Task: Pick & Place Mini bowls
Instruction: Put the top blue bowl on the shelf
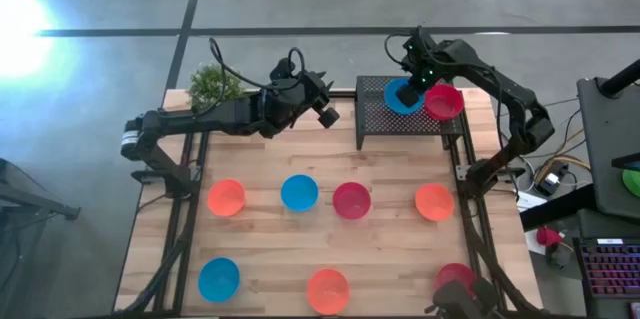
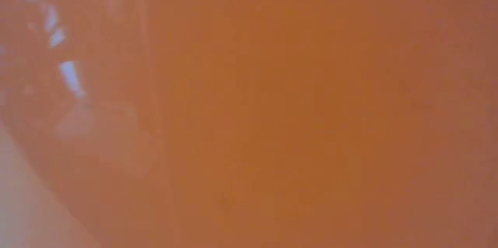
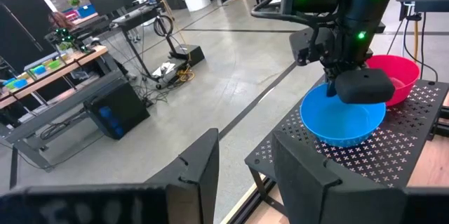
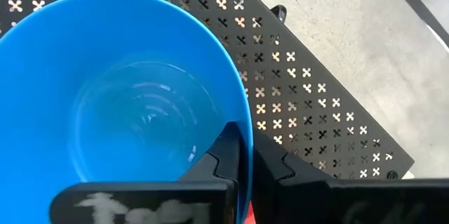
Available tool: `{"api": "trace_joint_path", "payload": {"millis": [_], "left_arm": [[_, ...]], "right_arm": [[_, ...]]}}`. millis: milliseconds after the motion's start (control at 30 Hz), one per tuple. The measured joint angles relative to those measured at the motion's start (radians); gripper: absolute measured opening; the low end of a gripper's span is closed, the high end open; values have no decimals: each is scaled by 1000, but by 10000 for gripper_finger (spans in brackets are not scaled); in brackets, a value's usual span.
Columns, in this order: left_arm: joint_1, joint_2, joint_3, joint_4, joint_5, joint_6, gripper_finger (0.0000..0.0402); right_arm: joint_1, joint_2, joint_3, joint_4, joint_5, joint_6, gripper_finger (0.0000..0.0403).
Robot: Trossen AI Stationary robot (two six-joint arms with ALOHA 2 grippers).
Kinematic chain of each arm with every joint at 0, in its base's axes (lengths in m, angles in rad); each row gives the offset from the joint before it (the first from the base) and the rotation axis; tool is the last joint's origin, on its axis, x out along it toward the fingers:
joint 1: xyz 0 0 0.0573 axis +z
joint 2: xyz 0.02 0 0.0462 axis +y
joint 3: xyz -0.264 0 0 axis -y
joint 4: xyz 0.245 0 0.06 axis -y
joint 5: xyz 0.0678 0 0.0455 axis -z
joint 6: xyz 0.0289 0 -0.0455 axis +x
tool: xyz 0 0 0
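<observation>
While its rim sits pinched between the right gripper's (image 4: 242, 164) shut jaws, the blue bowl (image 4: 119, 97) seemingly rests on the rack (image 4: 309, 104).

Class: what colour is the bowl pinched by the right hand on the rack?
Blue bowl; clearest in the right wrist view.

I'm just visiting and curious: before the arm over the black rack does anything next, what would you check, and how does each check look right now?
1. Right gripper pinching the blue bowl rim: ok.
2. Blue bowl over the black rack: ok.
3. Bowl actually resting on the rack: cannot tell.
4. Red bowl beside it, not underneath: ok.
5. Left gripper open, away from the rack: ok.
6. Low view usable: not ok, filled with orange.
</observation>
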Motion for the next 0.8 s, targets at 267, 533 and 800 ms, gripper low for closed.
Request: {"api": "trace_joint_path", "payload": {"millis": [267, 533, 800], "left_arm": [[0, 0, 0, 0, 0, 0, 126], [0, 0, 0, 0, 0, 0, 126], [0, 0, 0, 0, 0, 0, 126]], "right_arm": [[1, 0, 0, -3, 0, 13, 14], [1, 3, -2, -6, 34, 13, 66], [1, 2, 13, -3, 95, -9, 120]]}}
